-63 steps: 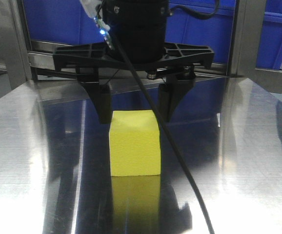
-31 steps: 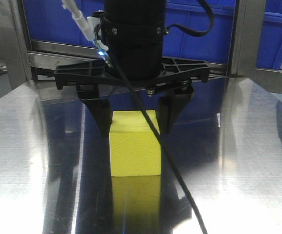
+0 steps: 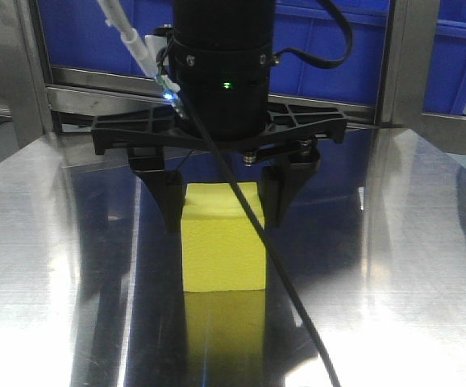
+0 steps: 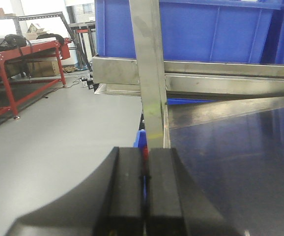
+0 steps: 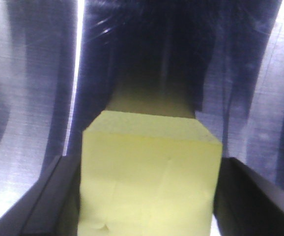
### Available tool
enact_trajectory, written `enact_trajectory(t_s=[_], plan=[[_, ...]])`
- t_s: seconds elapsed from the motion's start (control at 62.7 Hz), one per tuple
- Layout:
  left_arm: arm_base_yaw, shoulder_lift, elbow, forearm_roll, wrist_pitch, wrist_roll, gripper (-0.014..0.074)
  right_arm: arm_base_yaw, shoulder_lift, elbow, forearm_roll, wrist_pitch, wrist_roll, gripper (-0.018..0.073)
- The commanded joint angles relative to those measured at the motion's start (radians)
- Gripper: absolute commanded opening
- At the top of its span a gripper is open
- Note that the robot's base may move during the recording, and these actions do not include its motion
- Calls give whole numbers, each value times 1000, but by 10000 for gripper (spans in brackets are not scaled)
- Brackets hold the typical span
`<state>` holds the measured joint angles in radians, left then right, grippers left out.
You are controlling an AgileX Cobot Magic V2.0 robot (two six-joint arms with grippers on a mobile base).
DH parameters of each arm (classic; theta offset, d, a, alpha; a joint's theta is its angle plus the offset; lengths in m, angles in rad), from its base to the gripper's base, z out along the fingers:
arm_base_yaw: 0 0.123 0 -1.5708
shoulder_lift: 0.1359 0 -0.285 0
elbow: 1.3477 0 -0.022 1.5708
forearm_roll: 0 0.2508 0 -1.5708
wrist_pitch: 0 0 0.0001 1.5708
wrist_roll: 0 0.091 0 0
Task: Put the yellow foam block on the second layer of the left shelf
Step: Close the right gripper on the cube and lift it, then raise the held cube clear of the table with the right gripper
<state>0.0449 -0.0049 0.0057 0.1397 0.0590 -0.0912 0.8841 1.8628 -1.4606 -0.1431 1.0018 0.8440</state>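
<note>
The yellow foam block point(image 3: 223, 250) stands on the shiny steel table point(image 3: 47, 242), in the middle of the front view. My right gripper point(image 3: 221, 224) reaches down over it, one black finger point(image 3: 171, 201) at each side of the block's upper part. The jaws are open about as wide as the block. In the right wrist view the block point(image 5: 147, 172) fills the space between the fingers of the right gripper point(image 5: 149, 162), with a thin sliver of light at the right side. My left gripper point(image 4: 145, 153) is shut and empty, off to the side.
Blue plastic bins point(image 3: 426, 48) sit on a steel shelf rail point(image 3: 80, 93) behind the table. An upright steel shelf post point(image 4: 149, 73) stands just ahead of the left gripper. A black cable point(image 3: 289, 298) hangs in front of the block. Red-framed benches point(image 4: 14, 64) stand far left.
My right gripper has come down lower, so its fingers now flank the block's sides instead of standing behind its top. The finger spacing looks the same. The block has not moved.
</note>
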Motion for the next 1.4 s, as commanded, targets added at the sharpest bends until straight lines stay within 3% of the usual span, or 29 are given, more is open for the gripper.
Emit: enact_trajectory(t_s=[0.0,0.271,0.558,0.813,1.068,1.387], plan=[[1,-21,23,-6,-82,-5,136,0,-43,-17,-5,-5,-3,593],[1,-21,23,-6,-82,-5,136,0,-39,-17,-2,-12,-3,458],[1,-21,23,-6,-82,-5,136,0,-57,-17,-2,-8,-9,456],[1,-21,23,-6,-82,-5,136,-28,-153,-5,7,-5,-146,456],[1,-21,23,-6,-82,-5,136,-134,-323,178,18,-31,-264,456],[1,-21,23,-6,-82,-5,136,-378,-627,479,107,-125,-463,456]])
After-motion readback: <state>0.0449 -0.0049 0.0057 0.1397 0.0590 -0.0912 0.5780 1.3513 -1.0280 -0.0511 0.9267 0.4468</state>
